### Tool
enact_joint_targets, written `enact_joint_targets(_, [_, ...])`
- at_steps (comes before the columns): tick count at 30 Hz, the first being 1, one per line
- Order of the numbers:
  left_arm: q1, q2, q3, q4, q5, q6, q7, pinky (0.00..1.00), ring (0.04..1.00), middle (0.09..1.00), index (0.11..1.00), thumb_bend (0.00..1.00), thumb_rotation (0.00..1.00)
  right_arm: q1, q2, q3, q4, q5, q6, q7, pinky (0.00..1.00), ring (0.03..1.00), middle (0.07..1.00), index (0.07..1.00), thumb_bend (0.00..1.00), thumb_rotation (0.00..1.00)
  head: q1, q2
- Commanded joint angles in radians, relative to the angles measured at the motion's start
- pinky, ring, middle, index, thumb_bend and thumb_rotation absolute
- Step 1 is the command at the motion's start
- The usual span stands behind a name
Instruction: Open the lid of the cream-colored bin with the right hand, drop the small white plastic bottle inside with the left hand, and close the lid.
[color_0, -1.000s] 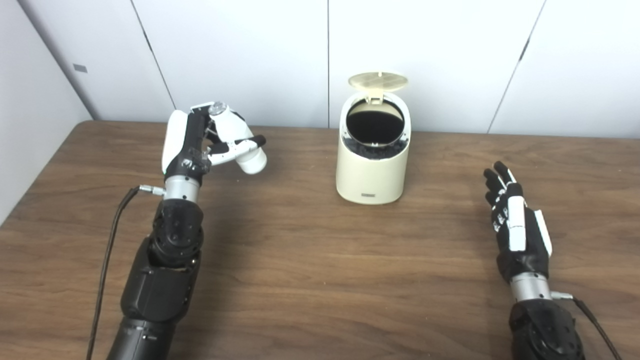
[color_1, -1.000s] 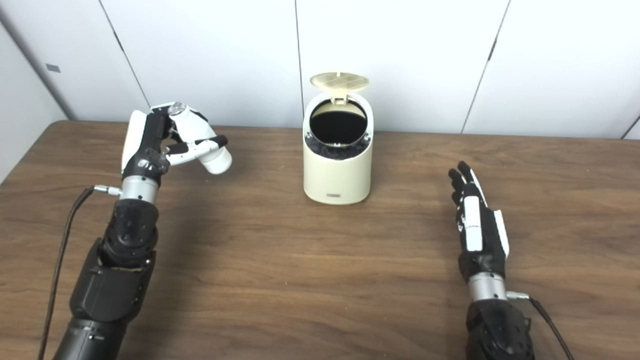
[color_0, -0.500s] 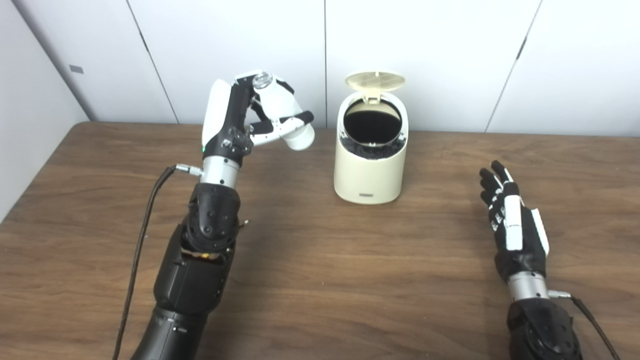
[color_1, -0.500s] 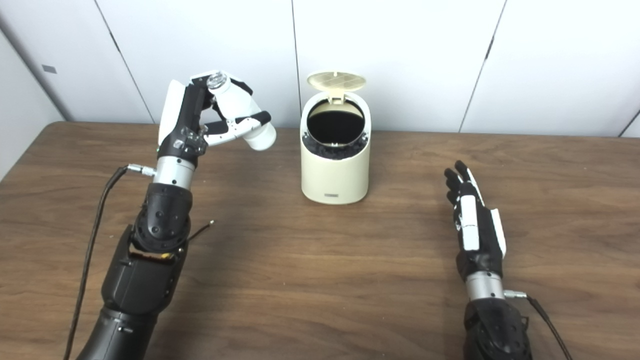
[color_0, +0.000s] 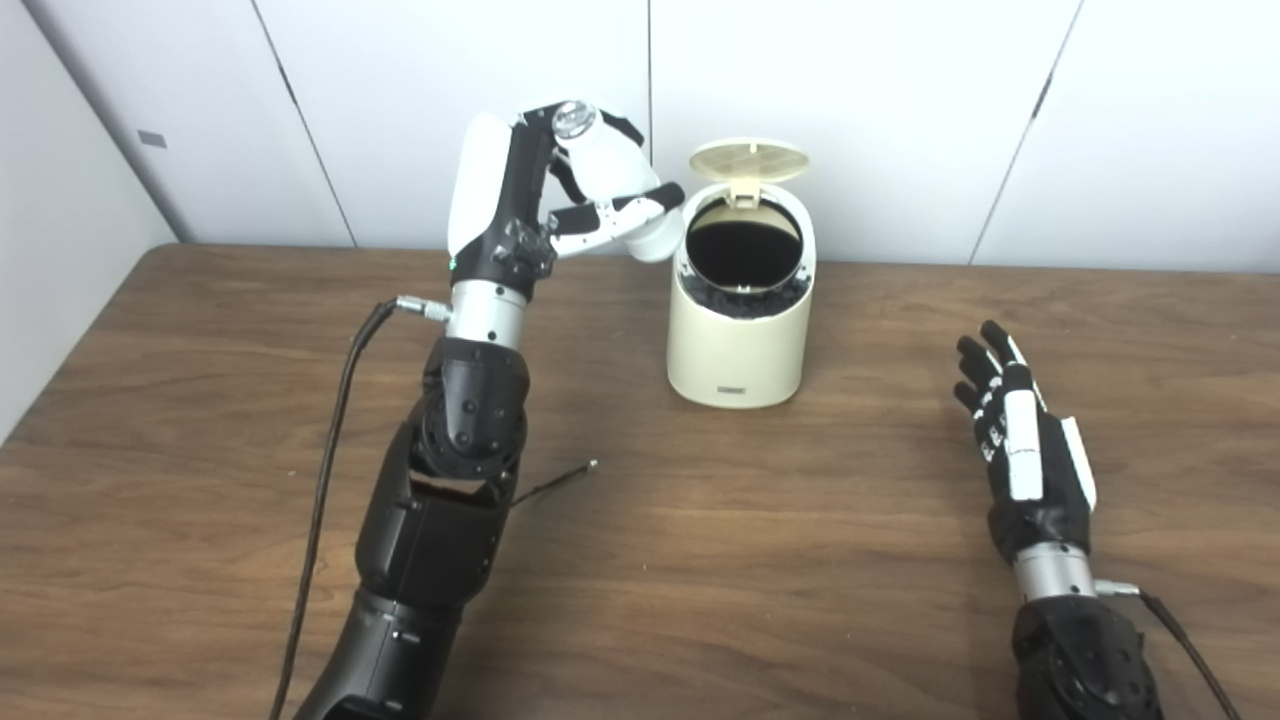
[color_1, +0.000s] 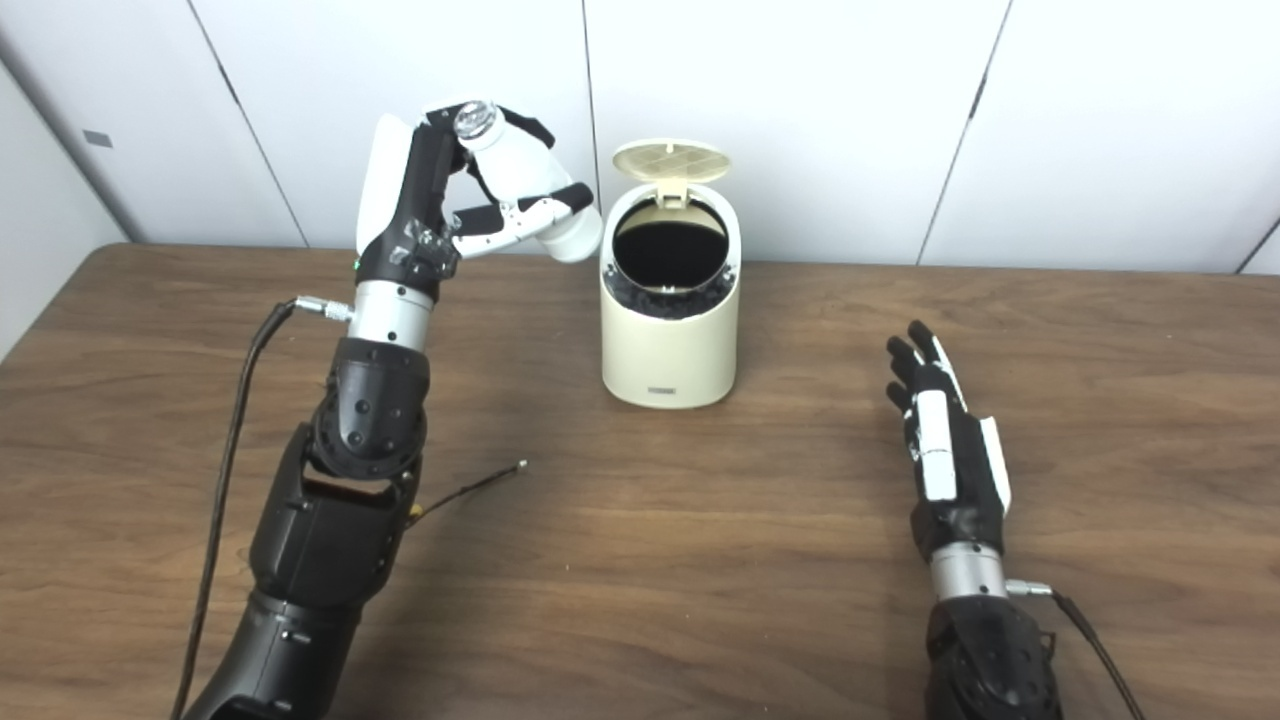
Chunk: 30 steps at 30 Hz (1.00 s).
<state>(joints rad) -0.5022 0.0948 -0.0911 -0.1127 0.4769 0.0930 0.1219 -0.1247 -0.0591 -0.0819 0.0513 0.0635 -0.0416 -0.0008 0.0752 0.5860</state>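
Right now the left hand (color_0: 545, 195) is closed around the bottle (color_0: 615, 190), holding it raised above the table (color_0: 640, 560) just left of the bin (color_0: 740, 310). The bottle is tilted: its cap end points up and toward the camera, its base points down and right, and that base sits right beside the bin's left rim, at about rim height. Whether it touches the rim I cannot tell. The bin's mouth lies to the right of the bottle, so the drop seems to call for a short carry rightward until the base is over the dark opening, with the long axis already leaning that way.

The lid (color_0: 750, 160) stands up at the back of the bin, fully clear of the mouth. The left hand is by far the nearer to the bin. The right hand (color_0: 1020, 440) lies well apart to the right, low over the table, fingers spread and straight, holding nothing.

Inside the bin only blackness shows; its depth and contents are hidden. Fingers cover much of the bottle's middle. A thin cable end (color_0: 560, 480) sticks out from the left forearm.
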Motion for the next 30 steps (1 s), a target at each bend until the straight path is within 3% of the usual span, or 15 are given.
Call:
enact_joint_targets(1, [-0.066, -0.005, -0.004, -0.016, 0.014, -0.052, 0.024, 0.33, 0.434, 0.503, 0.494, 0.47, 0.00, 0.023, 0.018, 0.012, 0.036, -0.003, -0.031, 0.001, 0.92, 0.941, 0.905, 0.935, 0.55, 0.97, -0.001, -0.001])
enact_joint_targets(11, [-0.099, -0.043, -0.041, 0.080, 0.038, -0.128, 0.053, 0.36, 0.438, 0.502, 0.475, 0.48, 0.00, 0.023, 0.025, 0.013, 0.040, -0.011, -0.038, -0.005, 0.93, 0.941, 0.906, 0.937, 0.54, 0.98, -0.012, -0.010])
enact_joint_targets(23, [-0.110, -0.030, -0.099, 0.232, 0.128, -0.301, 0.129, 0.39, 0.426, 0.527, 0.498, 0.48, 0.00, 0.021, 0.028, 0.031, 0.044, -0.031, -0.029, -0.006, 0.98, 0.948, 0.912, 0.941, 0.58, 0.98, -0.028, -0.023])
enact_joint_targets(30, [-0.134, -0.016, -0.127, 0.307, 0.203, -0.382, 0.195, 0.36, 0.420, 0.521, 0.502, 0.47, 0.00, 0.019, 0.032, 0.029, 0.046, -0.031, -0.027, -0.012, 0.96, 0.942, 0.910, 0.938, 0.56, 0.98, -0.032, -0.021])
